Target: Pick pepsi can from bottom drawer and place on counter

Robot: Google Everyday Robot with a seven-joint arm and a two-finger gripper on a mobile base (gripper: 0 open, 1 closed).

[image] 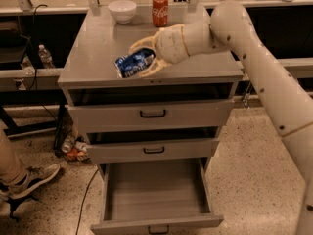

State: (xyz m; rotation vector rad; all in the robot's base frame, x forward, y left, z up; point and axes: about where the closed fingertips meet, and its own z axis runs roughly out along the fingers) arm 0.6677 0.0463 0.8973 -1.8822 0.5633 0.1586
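The blue pepsi can (130, 64) lies on its side in my gripper (143, 58), whose cream fingers close around it above and below. The gripper holds it just over the front part of the grey counter (98, 48), left of centre. I cannot tell whether the can touches the counter. My white arm (254, 62) reaches in from the right. The bottom drawer (155, 195) is pulled open and shows nothing inside.
A red Coca-Cola can (160, 10) and a white bowl (122, 10) stand at the back of the counter. The top drawer (152, 112) and the middle drawer (153, 150) are slightly ajar. A person's shoe (27, 180) and cables lie on the floor at the left.
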